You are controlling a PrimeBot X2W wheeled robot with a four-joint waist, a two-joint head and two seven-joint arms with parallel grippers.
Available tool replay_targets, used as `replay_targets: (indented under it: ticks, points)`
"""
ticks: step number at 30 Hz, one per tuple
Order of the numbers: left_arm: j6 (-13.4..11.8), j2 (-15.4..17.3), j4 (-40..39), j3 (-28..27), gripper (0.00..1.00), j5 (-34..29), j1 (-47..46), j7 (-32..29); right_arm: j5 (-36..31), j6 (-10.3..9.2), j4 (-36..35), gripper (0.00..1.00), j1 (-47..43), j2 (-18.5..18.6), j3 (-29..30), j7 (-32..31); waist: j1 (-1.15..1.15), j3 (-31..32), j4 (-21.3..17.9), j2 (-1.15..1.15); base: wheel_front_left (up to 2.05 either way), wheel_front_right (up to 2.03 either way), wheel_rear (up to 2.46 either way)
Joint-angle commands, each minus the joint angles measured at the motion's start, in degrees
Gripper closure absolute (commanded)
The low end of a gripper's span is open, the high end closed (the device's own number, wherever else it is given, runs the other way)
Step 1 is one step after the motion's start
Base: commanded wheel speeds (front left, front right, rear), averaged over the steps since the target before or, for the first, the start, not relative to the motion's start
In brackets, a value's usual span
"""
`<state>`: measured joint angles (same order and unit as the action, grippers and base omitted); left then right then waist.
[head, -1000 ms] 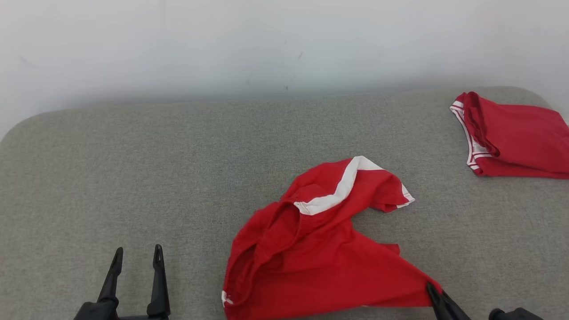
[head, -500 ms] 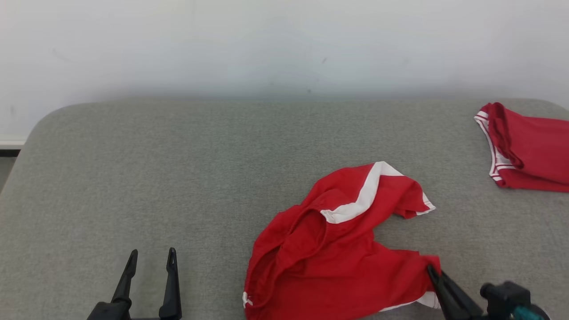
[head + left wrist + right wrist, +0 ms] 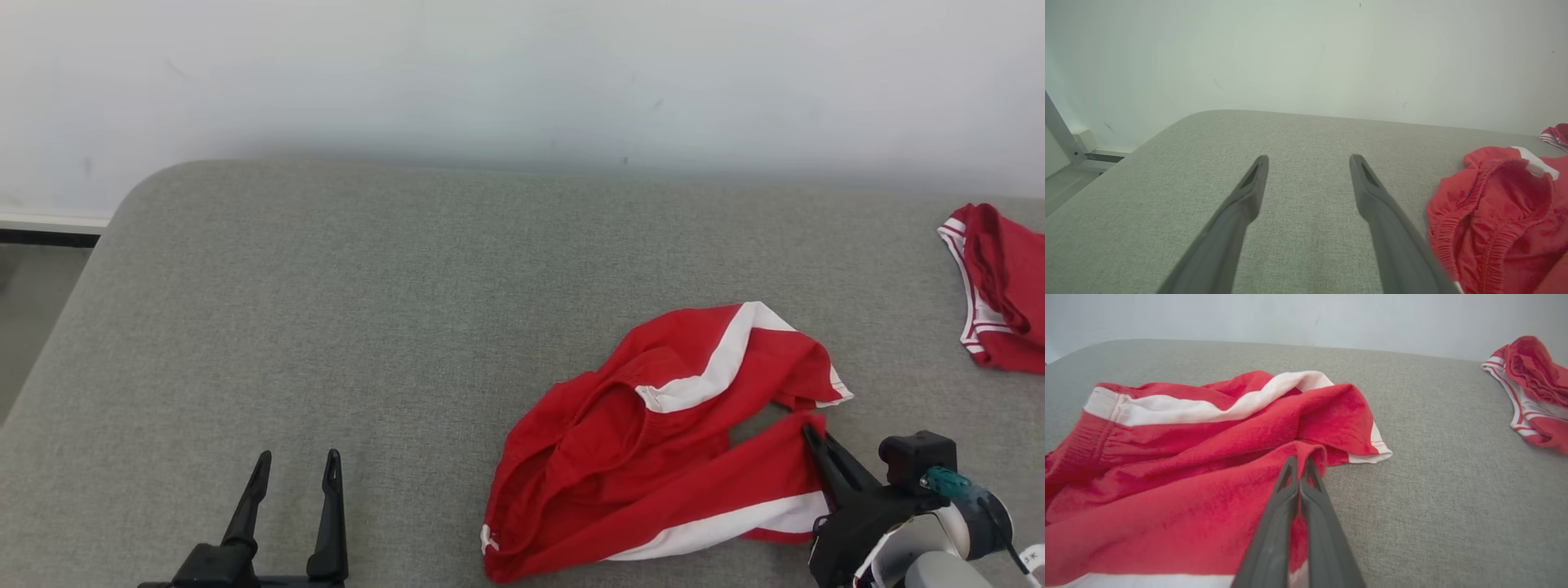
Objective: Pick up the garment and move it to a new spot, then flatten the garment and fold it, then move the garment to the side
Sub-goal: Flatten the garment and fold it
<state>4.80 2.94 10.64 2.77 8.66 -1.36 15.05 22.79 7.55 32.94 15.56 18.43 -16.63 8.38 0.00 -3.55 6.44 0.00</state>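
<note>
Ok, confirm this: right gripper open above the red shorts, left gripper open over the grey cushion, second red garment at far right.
One thing is wrong: the right gripper is shut, pinching a fold of the red shorts, as the right wrist view shows. The left gripper is open over the grey cushion, and the second red garment lies at far right.

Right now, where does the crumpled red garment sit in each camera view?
Head view: crumpled red garment, lower right of centre.
Left wrist view: garment at right edge, lower half.
Right wrist view: garment across left and centre.
Shared landmark: second red garment, far right in every view.
</note>
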Motion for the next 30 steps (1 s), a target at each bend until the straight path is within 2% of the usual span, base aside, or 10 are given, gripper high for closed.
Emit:
replay_targets:
  ticks: [1, 2, 3, 7, 13, 17, 20, 30]
  points:
    - [0.2, -0.1, 0.3, -0.1, 0.0, 0.1, -0.7, 0.2, 0.9, -0.15, 4.2, 1.0, 1.9, -0.3, -0.6, 0.1, 0.0, -0.1, 0.4, 0.0, 0.0, 0.0, 0.0]
    - [0.1, -0.1, 0.3, 0.0, 0.0, 0.1, -0.6, 0.2, 1.1, -0.15, 5.7, 0.61, 2.7, -0.6, -1.0, 0.7, 0.0, 0.0, 0.4, 0.0, 0.0, 0.0, 0.0]
    - [0.1, -0.1, 0.3, 0.1, 0.0, 0.2, -0.5, 0.2, 1.5, -0.15, 6.9, 0.0, 3.4, -0.9, -1.3, 1.4, 0.0, 0.1, 0.5, 0.0, 0.0, 0.0, 0.0]
    - [-0.1, -0.1, 0.5, -0.3, 0.0, 0.3, 0.0, 0.2, 2.6, -0.15, 9.7, 0.0, 4.3, -0.9, -2.7, 4.3, 0.0, 0.7, -0.2, 0.0, 0.0, 0.0, 0.0]
    - [0.2, -0.1, 0.4, -1.5, 0.0, -0.1, 0.7, 0.2, 3.4, -0.15, 6.9, 0.0, 2.4, 0.0, -2.1, 6.5, 0.0, 1.6, -1.9, 0.0, 0.0, 0.0, 0.0]
    - [0.1, -0.1, -0.1, -2.4, 0.0, -0.3, 1.1, 0.2, 2.6, -0.15, 0.8, 0.0, -0.4, 0.6, -0.3, 6.8, 0.0, 1.8, -3.6, 0.0, 0.0, 0.0, 0.0]
    - [0.4, -0.1, -0.3, -2.9, 0.0, -0.5, 1.2, 0.2, 1.5, -0.15, -6.2, 0.0, -3.4, 0.2, 3.6, 6.9, 0.0, 1.7, -4.7, 0.0, 0.0, 0.0, 0.0]
    - [0.1, -0.1, -1.3, -2.5, 0.0, -1.3, 1.4, 0.2, -3.7, -0.15, -25.7, 0.0, -15.8, -6.8, 13.8, 6.8, 0.0, 1.4, -6.3, 0.0, 0.0, 0.0, 0.0]
